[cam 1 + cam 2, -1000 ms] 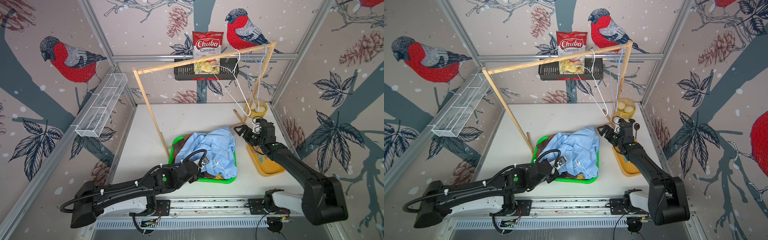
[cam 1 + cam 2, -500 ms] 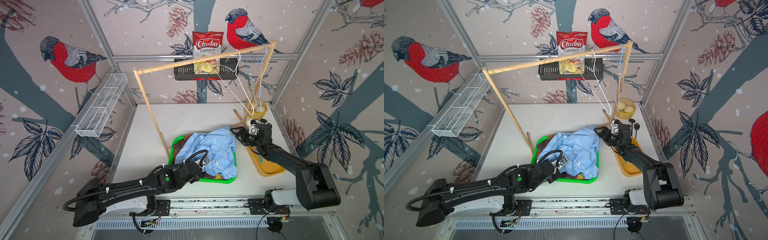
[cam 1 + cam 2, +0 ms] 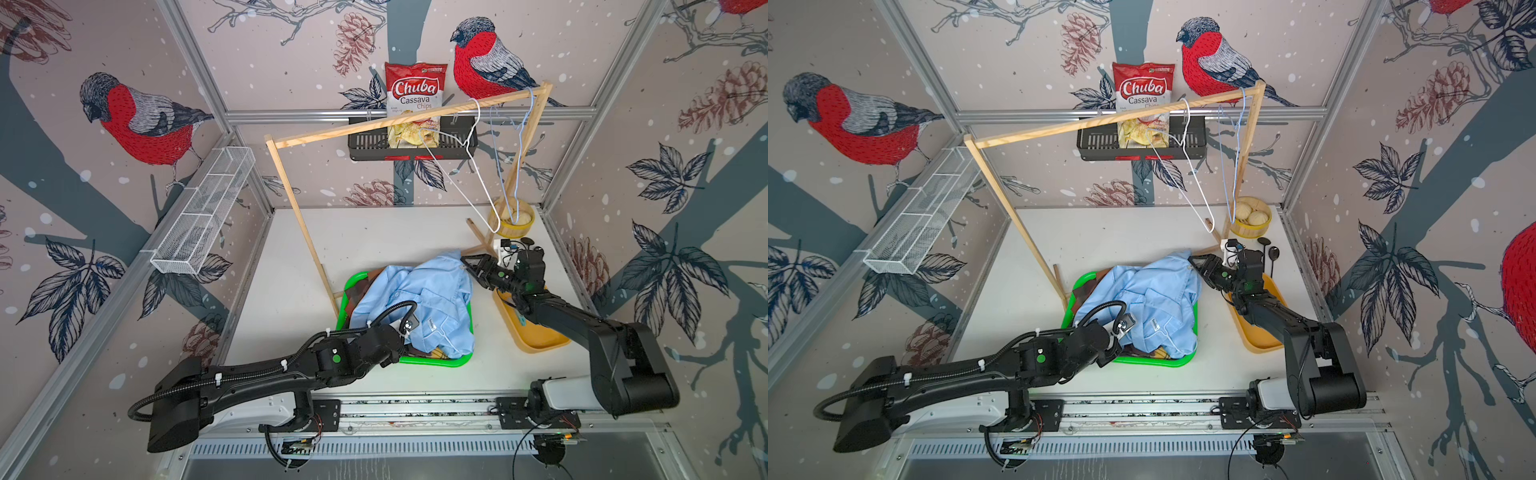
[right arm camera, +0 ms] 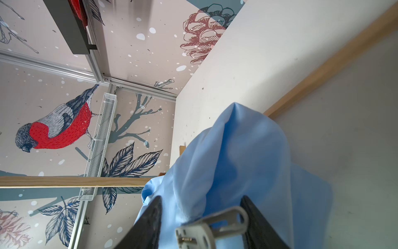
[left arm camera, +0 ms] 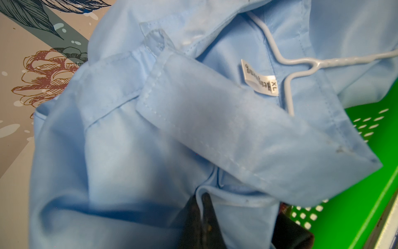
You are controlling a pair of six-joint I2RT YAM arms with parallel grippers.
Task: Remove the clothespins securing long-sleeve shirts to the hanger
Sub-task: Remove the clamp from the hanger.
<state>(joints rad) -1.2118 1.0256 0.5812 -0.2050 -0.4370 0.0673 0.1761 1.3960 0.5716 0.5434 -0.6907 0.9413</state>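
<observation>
Right gripper (image 4: 202,198) sits nearer than before, jaws narrowed yet apart astride pale clothespin (image 4: 204,228) on light blue shirt (image 4: 237,151). Left gripper (image 5: 201,197) pinches same shirt. Pin looks light, springy: squeeze tails.

My right gripper (image 3: 468,264) has edged left onto the light blue shirt's (image 3: 428,291) right edge, and its jaws have narrowed, now straddling a pale grey clothespin (image 4: 212,226).

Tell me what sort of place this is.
Probably a robot test cell staged as a laundry corner: aluminium frame with bird-print walls, two arms on a rail, and a wooden rack with wire hangers by a green tray holding a light blue shirt.
</observation>
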